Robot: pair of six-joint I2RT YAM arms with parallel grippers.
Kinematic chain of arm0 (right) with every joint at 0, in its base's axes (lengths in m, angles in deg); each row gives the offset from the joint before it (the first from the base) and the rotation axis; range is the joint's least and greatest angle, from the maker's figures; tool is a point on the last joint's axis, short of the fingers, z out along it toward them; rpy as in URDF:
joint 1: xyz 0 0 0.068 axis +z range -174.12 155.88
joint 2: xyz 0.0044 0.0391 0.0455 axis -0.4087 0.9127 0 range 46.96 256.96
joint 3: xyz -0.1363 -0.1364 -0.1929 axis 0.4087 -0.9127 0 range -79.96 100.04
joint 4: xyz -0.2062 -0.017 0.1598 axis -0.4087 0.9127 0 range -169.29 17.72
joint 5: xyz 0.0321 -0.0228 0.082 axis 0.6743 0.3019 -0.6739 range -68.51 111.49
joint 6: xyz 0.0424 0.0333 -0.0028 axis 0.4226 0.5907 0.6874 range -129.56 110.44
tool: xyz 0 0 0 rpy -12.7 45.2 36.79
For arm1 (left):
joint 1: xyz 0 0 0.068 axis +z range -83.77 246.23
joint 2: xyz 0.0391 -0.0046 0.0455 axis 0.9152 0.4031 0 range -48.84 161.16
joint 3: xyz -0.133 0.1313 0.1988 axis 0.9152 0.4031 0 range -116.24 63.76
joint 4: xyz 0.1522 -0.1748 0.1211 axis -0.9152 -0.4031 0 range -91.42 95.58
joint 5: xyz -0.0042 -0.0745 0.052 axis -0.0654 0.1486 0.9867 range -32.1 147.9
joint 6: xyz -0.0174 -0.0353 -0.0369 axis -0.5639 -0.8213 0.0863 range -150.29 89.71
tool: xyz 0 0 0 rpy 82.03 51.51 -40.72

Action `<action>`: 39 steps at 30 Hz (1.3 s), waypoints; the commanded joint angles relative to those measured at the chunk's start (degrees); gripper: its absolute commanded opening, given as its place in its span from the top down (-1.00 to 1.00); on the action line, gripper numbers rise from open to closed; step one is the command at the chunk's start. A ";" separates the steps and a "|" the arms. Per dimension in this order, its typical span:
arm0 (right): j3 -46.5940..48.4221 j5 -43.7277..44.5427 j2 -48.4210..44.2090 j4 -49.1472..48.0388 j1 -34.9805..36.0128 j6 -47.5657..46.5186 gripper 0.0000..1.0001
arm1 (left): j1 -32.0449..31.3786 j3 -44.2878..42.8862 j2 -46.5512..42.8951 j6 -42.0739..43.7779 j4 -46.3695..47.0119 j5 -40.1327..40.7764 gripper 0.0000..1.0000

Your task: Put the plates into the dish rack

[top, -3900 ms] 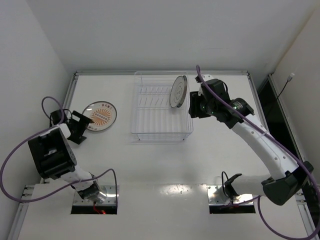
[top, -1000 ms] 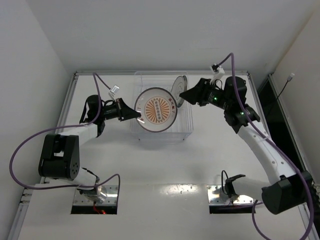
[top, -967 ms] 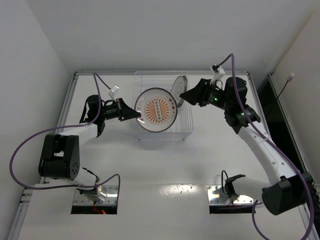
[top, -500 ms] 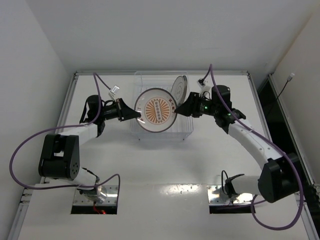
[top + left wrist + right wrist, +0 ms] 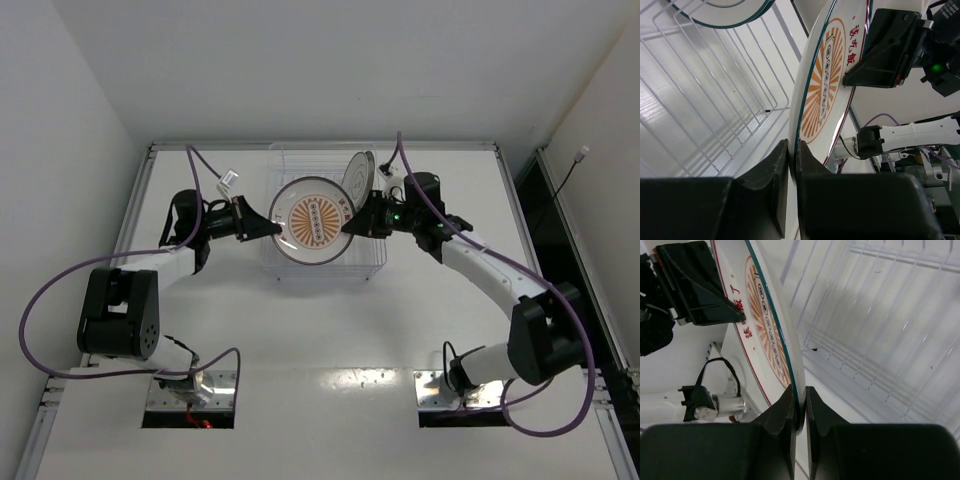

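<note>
A white plate with an orange sunburst centre (image 5: pixel 315 220) hangs tilted over the clear dish rack (image 5: pixel 300 160). My left gripper (image 5: pixel 272 226) is shut on its left rim and my right gripper (image 5: pixel 352 226) is shut on its right rim. The left wrist view has the plate (image 5: pixel 826 85) edge-on between the closed jaws of the left gripper (image 5: pixel 792 150). In the right wrist view, the right gripper (image 5: pixel 800 392) pinches the plate's (image 5: pixel 771 335) thin rim. A second plate (image 5: pixel 357 181) with a dark rim stands upright at the rack's back right.
The rack's wire floor (image 5: pixel 715 100) lies right under the held plate, and its bars (image 5: pixel 880 330) run off to the right. Behind the rack is the white back wall. Purple cables trail from both arms.
My right gripper has swung left from beside the standing plate to the sunburst plate's right rim and shut on it. The left gripper has kept hold of the plate in the same place.
</note>
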 commanded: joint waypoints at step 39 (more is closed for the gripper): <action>66.39 74.26 34.17 49.39 9.62 -9.40 1.00 | -0.95 -10.33 -21.75 20.75 -47.40 72.52 -0.70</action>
